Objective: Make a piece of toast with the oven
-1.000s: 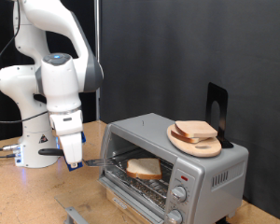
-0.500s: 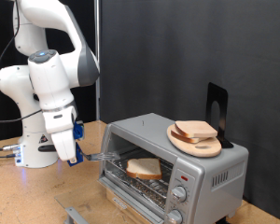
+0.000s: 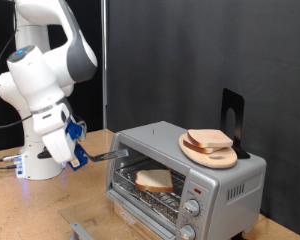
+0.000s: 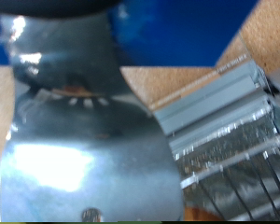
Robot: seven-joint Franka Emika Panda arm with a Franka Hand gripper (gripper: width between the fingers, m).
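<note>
Since the earlier frames, the arm has risen a little and tilted, raising a flat metal spatula (image 3: 102,156) by the oven mouth. The gripper (image 3: 74,156) now sits near 8 o'clock of the frame, apart from the oven, with the spatula handle apparently clamped in it; the blue fingers are in sight, but how far they stand apart cannot be told. In the wrist view the spatula blade (image 4: 79,159) fills most of the picture and carries nothing.

Task status: the piece of toast (image 3: 154,180) lies flat on the wire rack inside the oven, at 6 o'clock of the exterior view. Loading therefore appears complete. The glass door hangs open, and the two knobs (image 3: 191,220) show no sign of being set.

A round wooden plate (image 3: 210,151) with other bread slices (image 3: 210,140) rests on the oven roof at 3 o'clock.

The oven stands on a wooden tabletop (image 3: 30,210). Behind it hangs a dark backdrop.
</note>
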